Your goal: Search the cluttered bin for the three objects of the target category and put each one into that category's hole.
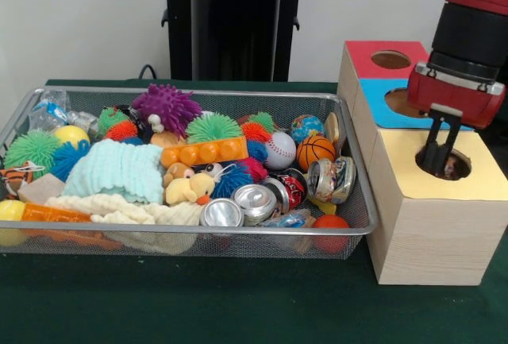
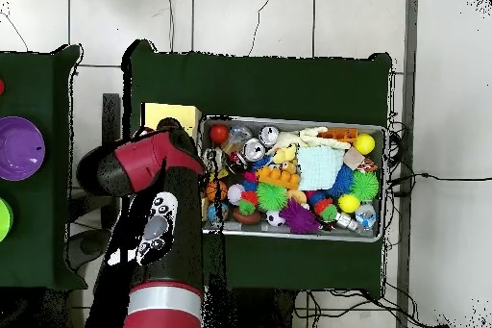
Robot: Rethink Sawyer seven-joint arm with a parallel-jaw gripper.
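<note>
The silver wire-mesh bin lies on the green cloth, full of toys; it also shows in the overhead view. My gripper hangs right of the bin, its dark fingers spread a little and dipped into the round hole of the yellow-topped box. A wrinkly whitish piece with a red patch shows inside that hole, beside the fingers. One whitish wrinkly bundle with blue patches lies in the bin's far left corner. Another lies at the front, under the cans.
Behind the yellow box stand the blue-topped box and the red-topped box, each with its own hole. The bin holds spiky balls, silver cans, a basketball and a mint cloth. In the overhead view my arm covers the boxes.
</note>
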